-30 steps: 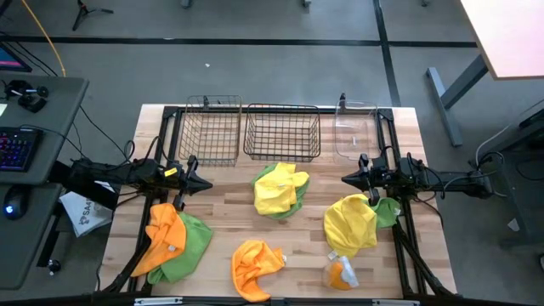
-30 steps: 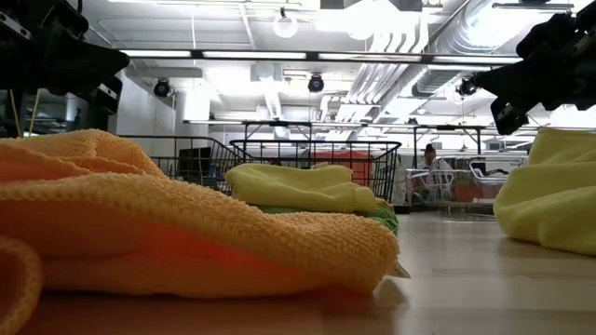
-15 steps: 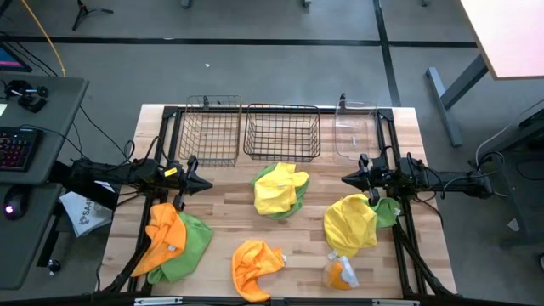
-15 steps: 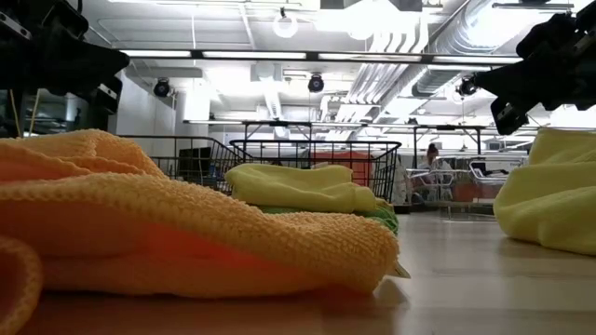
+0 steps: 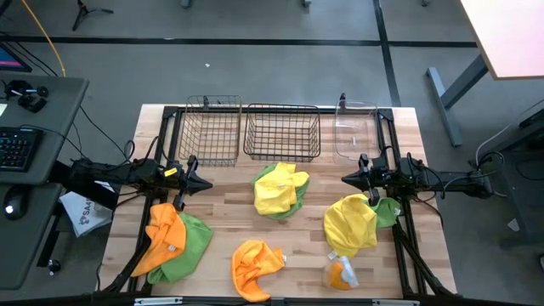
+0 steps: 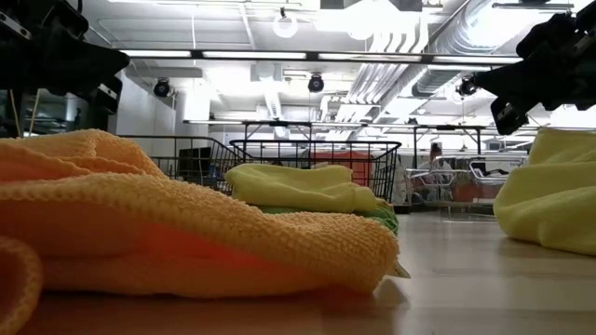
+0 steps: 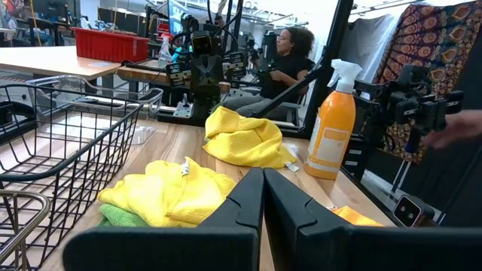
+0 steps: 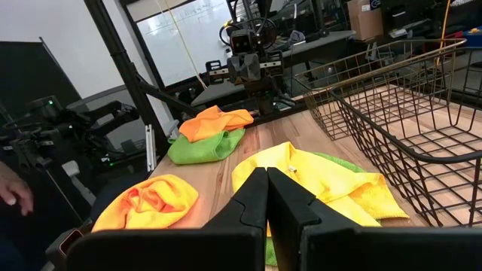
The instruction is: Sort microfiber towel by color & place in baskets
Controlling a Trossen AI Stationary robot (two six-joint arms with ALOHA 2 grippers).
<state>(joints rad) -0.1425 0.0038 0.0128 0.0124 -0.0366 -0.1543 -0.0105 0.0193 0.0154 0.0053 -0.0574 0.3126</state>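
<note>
Left gripper (image 5: 189, 180): fingers pressed together on nothing, hanging at the table's 9 o'clock edge, just above the orange-and-green pile.
Right gripper (image 5: 355, 179): fingers likewise closed and empty, at the 3 o'clock edge, beside the yellow towel there.
Narrow mesh basket (image 5: 209, 129): at 11 o'clock, nothing in it.
Wide mesh basket (image 5: 282, 132): at 12 o'clock, just beside the narrow one, nothing in it.
Clear bin (image 5: 355, 129): at 1 o'clock, hard to make out against the wood.
Centre towels (image 5: 279, 189): yellow lying over green, near the wide basket's front; only a green edge shows.
Left pile: orange towel (image 5: 164, 236) lying partly over a green towel (image 5: 190, 244), at 8 o'clock.
Front orange towel (image 5: 255, 267): at 6 o'clock, alone; in the low view it fills the foreground and blocks most of the table.
Right yellow towel (image 5: 350, 223): at 4 o'clock, a green scrap (image 5: 387, 211) peeking from under it.
Spray bottle (image 5: 340, 272): orange, standing at 5 o'clock near the yellow towel.
Surroundings: desk with keyboard (image 5: 17, 147) off the table's 9 o'clock side; a seated person (image 7: 288, 62) in the room beyond.
Cut off: a hand (image 7: 457, 129) at the left wrist view's edge.
</note>
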